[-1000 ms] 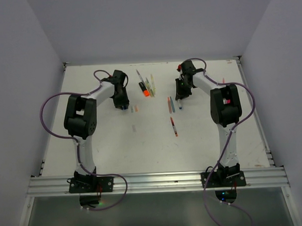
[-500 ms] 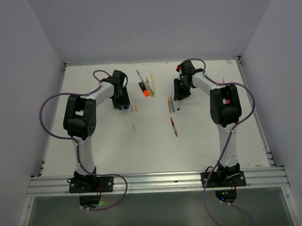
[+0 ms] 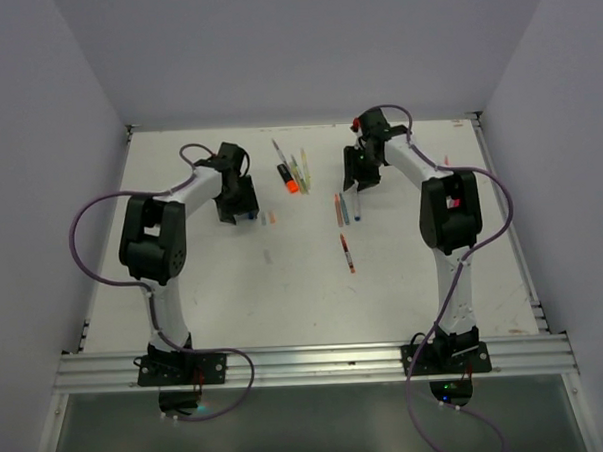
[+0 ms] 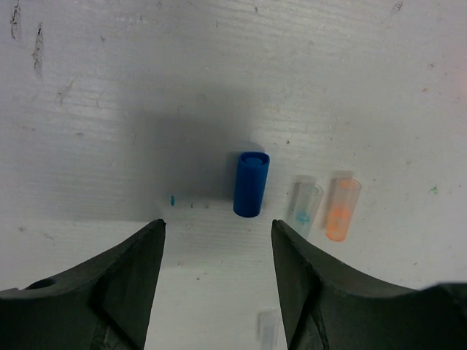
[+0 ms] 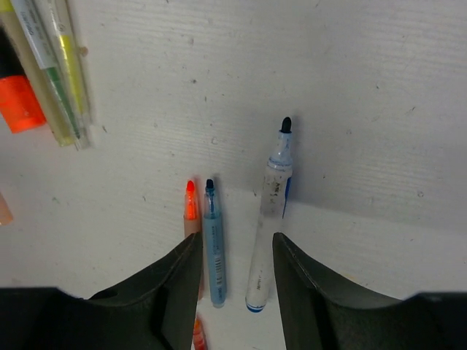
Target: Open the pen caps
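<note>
Both spread, empty: left end effector (image 4: 217, 233) over blue cap (image 4: 251, 184) lying on table (image 4: 379, 73) near orange cap (image 4: 341, 210); right end effector (image 5: 237, 244) over uncapped pens (image 5: 213, 240). Lift straight, don't nudge caps; orange highlighter (image 5: 18, 102) looks still capped, target next.

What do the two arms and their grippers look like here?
The left arm and right arm have white links, black joint housings and a looping purple cable each. The left gripper and right gripper have plain black tapered fingers.
</note>
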